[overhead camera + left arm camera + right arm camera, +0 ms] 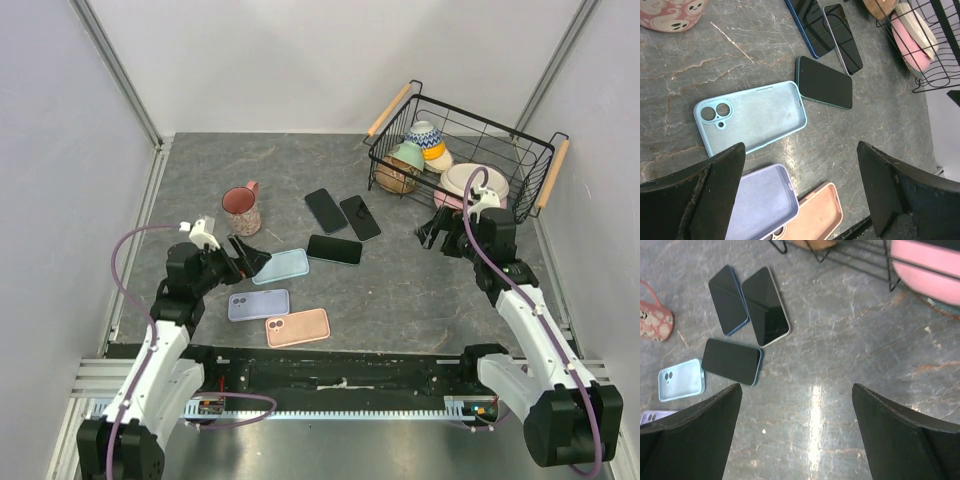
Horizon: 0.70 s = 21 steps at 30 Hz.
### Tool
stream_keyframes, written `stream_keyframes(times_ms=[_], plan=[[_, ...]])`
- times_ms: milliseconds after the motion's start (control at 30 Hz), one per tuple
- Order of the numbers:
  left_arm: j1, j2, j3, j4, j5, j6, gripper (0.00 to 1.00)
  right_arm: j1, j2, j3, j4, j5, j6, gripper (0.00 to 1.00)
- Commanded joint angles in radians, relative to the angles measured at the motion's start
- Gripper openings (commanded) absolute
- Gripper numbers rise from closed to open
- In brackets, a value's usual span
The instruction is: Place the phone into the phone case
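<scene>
Three black-screened phones lie on the grey table: a teal-edged phone [334,249] [824,82] [732,361], a blue-edged phone [325,210] [728,299] and a white-edged phone [360,217] [765,305]. Three empty cases lie nearer the arms: a light blue case [281,266] [750,116] touching the teal-edged phone's end, a lilac case [258,304] [761,205] and a pink case [297,327] [815,217]. My left gripper [249,257] [800,192] hangs open just left of the light blue case. My right gripper [436,231] [796,432] is open over bare table, right of the phones.
A pink mug [241,209] stands left of the phones. A black wire basket [462,155] with wooden handles holds bowls and a pink plate at the back right, close behind my right gripper. Grey walls close in both sides and the back.
</scene>
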State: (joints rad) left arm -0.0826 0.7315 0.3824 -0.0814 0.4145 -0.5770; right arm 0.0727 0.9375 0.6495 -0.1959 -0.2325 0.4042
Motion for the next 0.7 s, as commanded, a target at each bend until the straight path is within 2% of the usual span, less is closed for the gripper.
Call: stream_keyframes(times_ms=[0,167,333,500,667], plan=[[0.003,-0.107,-0.01,-0.072,0.009,-0.028,1.0,0.032,-0.066,-0.036,-0.053,-0.062,-0.002,0.98],[0.001,-0.282,-0.042,-0.095,0.017,-0.095,1.0,0.114,-0.094,-0.047,-0.082,-0.039,0.019,0.98],[0.001,-0.382,-0.039,-0.147,-0.011,-0.124,1.0,0.215,-0.051,-0.033,-0.085,-0.031,0.031,0.98],[0.001,-0.371,-0.011,-0.204,-0.063,-0.149,0.99,0.36,0.052,0.01,-0.08,0.016,0.035,0.98],[0.001,-0.316,0.007,-0.199,-0.065,-0.17,0.99,0.574,0.167,0.041,-0.08,0.079,0.065,0.9]])
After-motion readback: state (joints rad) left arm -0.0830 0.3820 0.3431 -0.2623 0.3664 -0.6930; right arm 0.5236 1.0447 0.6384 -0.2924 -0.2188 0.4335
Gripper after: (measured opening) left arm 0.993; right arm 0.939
